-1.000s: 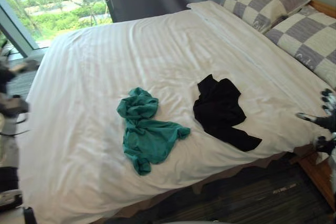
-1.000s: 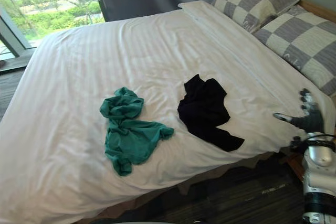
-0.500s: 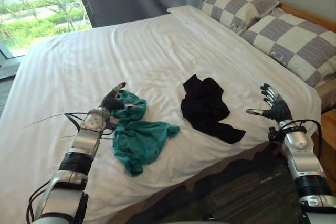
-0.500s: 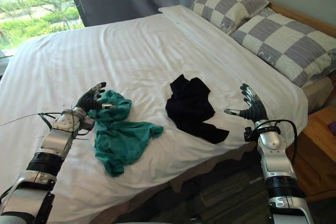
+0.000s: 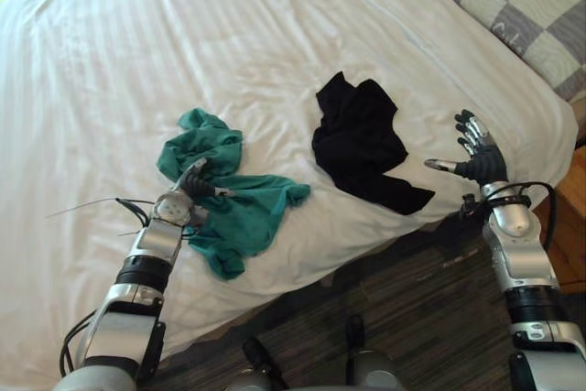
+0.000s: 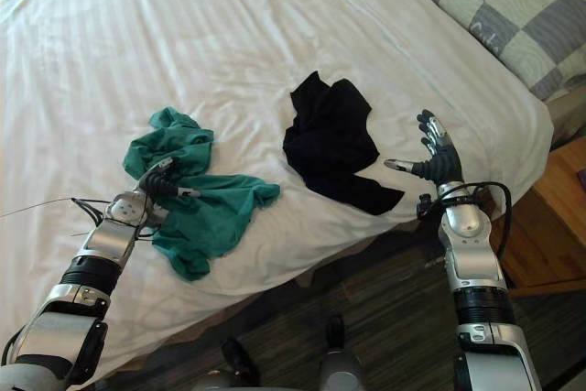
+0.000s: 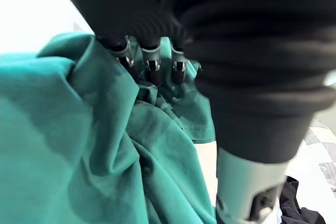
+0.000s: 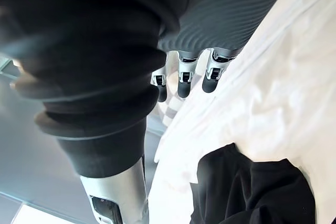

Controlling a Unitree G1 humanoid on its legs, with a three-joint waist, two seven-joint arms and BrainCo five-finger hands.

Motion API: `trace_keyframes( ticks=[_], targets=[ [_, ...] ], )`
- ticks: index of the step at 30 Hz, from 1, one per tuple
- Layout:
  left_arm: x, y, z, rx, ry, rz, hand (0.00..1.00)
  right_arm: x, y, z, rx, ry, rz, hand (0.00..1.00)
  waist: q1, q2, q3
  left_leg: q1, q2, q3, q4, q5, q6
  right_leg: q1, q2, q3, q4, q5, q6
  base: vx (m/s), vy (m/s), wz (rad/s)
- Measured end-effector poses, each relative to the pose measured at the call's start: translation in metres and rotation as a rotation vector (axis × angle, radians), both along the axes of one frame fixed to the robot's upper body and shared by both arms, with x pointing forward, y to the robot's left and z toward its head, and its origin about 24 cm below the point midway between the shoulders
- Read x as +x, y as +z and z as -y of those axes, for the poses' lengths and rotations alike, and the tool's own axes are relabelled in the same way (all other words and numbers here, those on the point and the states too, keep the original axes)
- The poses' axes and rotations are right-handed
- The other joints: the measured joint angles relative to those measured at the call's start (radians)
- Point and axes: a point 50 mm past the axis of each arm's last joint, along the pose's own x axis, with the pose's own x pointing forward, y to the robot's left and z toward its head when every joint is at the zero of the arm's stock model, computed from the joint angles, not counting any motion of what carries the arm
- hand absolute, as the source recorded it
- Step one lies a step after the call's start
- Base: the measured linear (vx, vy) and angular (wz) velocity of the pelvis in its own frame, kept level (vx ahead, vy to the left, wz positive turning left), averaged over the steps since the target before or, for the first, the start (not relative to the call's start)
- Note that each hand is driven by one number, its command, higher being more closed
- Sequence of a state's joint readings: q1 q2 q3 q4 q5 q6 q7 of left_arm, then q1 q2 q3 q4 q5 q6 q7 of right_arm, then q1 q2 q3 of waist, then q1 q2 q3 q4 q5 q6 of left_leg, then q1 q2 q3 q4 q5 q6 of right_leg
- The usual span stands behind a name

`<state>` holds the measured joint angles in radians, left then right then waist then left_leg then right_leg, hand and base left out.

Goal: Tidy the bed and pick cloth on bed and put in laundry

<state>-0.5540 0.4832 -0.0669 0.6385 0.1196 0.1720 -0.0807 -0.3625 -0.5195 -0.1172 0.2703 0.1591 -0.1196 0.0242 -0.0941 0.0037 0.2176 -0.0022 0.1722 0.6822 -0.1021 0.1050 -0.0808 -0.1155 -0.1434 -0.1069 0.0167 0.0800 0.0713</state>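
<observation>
I'm now settling my left hand (image 5: 189,184) down onto the green cloth (image 5: 249,222), fingers uncurled, ready to grasp; my right hand (image 5: 478,160) is hovering splayed, well right of it.

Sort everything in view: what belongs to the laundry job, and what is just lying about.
Job in hand:
green cloth, with the left hand resting on it
black cloth, beside the open right hand
white bed sheet

Just lying about:
checked pillows
dark floor
</observation>
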Motion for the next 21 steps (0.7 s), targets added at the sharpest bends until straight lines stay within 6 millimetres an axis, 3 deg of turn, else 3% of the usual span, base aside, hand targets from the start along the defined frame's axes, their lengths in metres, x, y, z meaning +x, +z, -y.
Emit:
trace_keyframes(
  ticks=[14,15,21],
  targets=[
    [0.003,0.002,0.006,0.185,-0.034,-0.005,0.00,-0.004,0.022,-0.010,-0.002,0.035,0.075,0.00,-0.009,0.020,0.087,-0.049,0.002,0.018,0.000,0.002,-0.002,-0.070,0.001,0.021,0.018,0.003,0.004,-0.01,-0.016,-0.02],
    [0.003,0.000,0.010,0.207,-0.044,-0.010,1.00,-0.004,0.024,-0.012,-0.004,0.038,0.079,0.00,-0.008,0.024,0.088,-0.058,0.002,0.021,0.000,0.006,0.002,-0.083,0.002,0.025,0.022,0.003,0.004,0.01,-0.028,-0.06],
    [-0.001,-0.004,0.008,0.285,-0.049,-0.027,1.00,-0.003,0.024,-0.011,-0.013,0.031,0.066,0.00,-0.012,0.049,0.100,-0.060,0.002,0.031,0.000,0.011,0.007,-0.101,0.004,0.038,0.036,0.002,0.006,0.01,-0.025,-0.07]
  ],
)
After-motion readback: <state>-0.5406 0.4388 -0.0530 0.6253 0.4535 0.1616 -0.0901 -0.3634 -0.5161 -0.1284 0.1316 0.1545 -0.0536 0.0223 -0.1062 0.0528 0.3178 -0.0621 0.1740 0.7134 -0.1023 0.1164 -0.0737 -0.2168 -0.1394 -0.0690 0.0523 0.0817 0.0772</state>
